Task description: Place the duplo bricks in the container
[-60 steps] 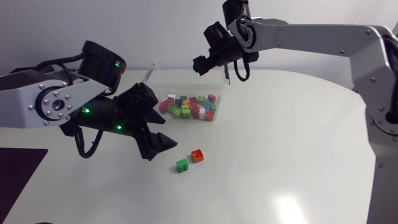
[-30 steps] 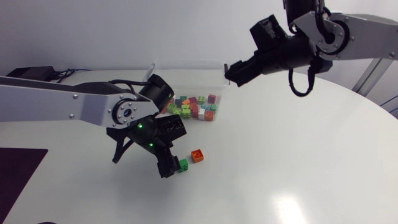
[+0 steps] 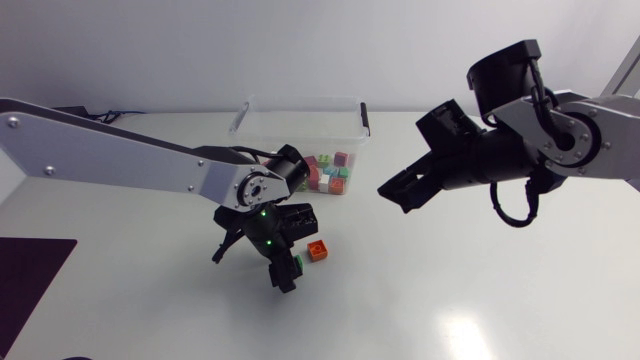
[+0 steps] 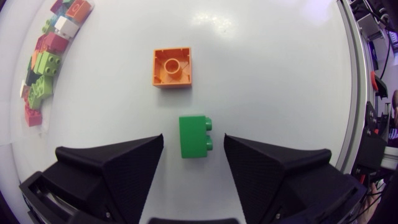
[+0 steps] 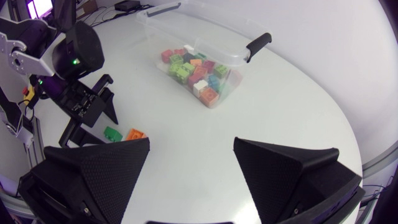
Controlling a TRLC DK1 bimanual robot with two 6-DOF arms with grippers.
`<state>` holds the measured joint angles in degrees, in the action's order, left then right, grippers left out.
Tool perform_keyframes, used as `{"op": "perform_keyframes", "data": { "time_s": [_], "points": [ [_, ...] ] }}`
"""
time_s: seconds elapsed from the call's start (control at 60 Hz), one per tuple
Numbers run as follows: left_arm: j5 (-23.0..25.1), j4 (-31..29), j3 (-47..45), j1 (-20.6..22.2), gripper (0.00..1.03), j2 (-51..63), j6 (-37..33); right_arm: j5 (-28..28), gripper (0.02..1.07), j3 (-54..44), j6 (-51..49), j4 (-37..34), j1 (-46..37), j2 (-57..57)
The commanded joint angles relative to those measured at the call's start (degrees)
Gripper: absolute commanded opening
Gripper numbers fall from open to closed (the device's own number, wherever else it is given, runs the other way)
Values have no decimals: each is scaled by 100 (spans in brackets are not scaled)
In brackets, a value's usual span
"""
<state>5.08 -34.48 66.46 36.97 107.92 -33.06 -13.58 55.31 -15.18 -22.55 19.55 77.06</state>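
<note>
Many bricks (image 5: pixel 198 74) occupy the clear container (image 3: pixel 300 112); right pincer (image 5: pixel 191 142) spread, left pincer (image 4: pixel 193 140) spread astride a green brick (image 4: pixel 194 134).

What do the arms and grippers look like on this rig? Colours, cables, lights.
Both arms have silver-grey links and black joints. The left arm has a round silver bolted joint cap, green LEDs at the wrist and a looping black cable. The right arm also carries a cable loop. The left gripper and right gripper are matte black, each with two broad wedge-shaped fingers.
</note>
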Motion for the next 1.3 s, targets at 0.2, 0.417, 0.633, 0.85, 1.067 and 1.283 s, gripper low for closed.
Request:
{"op": "perform_keyframes", "data": {
  "time_s": [0.2,0.417,0.633,0.85,1.067,1.283],
  "points": [
    [-34,-50,166,3,20,370,133,75,99,-556,-161,31,734,213],
    [204,-94,8,-322,19,-333,142,559,99,-214,217,5,1350,1031],
    [450,-120,-27,-788,19,-1194,195,813,99,446,665,-303,1648,1962],
    [810,-120,236,-1421,19,-1950,379,937,96,1289,1122,-778,1798,2859],
    [1267,301,465,-2089,19,-2381,792,954,96,2265,1351,-1375,1965,3641],
    [1469,987,438,-2431,19,-2548,1258,1051,93,3012,1711,-1876,2062,4247]
  ]
}}
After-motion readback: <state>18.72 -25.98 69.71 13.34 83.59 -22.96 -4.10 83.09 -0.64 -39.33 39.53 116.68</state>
